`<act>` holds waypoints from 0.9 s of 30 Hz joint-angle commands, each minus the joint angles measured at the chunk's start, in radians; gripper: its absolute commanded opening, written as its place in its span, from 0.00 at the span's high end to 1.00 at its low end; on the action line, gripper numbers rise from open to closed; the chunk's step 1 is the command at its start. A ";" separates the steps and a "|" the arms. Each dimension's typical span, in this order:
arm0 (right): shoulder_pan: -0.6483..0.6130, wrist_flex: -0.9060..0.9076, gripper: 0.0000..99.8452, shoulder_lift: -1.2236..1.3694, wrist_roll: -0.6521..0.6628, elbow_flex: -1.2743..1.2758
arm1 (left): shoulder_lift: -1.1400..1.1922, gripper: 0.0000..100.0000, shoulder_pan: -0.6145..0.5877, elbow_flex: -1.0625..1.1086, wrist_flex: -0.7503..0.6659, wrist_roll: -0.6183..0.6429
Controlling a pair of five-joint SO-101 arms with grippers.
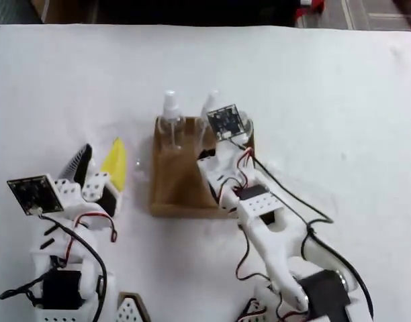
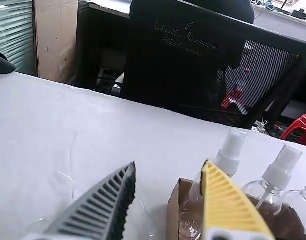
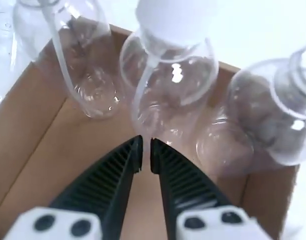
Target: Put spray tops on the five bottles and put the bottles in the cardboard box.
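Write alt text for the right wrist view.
The right gripper, its black fingers almost closed on nothing, hangs over the floor of a cardboard box. Three clear bottles stand in it in a row: an end bottle with a tube inside, the middle bottle with a white spray top, and the other end bottle.

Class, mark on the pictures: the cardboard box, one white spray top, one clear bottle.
cardboard box (image 1: 173,186): high view, bare floor of the box.
spray top (image 2: 233,144): left wrist view, white head.
bottle (image 3: 92,77): right wrist view, clear body.

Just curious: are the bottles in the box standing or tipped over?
Standing: the bottles sit upright in the cardboard box, necks pointing up.
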 commanded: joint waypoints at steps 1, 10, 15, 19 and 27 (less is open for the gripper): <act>0.004 -0.007 0.98 0.073 0.003 -0.118 | -0.010 0.80 -0.005 -0.003 -0.020 0.005; 0.004 0.120 0.98 0.133 0.003 -0.215 | -0.010 0.80 -0.005 -0.003 -0.020 0.005; 0.004 0.125 0.98 0.133 0.003 -0.215 | -0.010 0.80 -0.005 -0.003 -0.020 0.005; 0.004 0.127 0.98 0.122 0.003 -0.210 | -0.010 0.80 -0.005 -0.003 -0.020 0.005; 0.002 0.165 0.98 -0.045 0.003 -0.100 | -0.010 0.80 -0.004 0.011 -0.028 0.005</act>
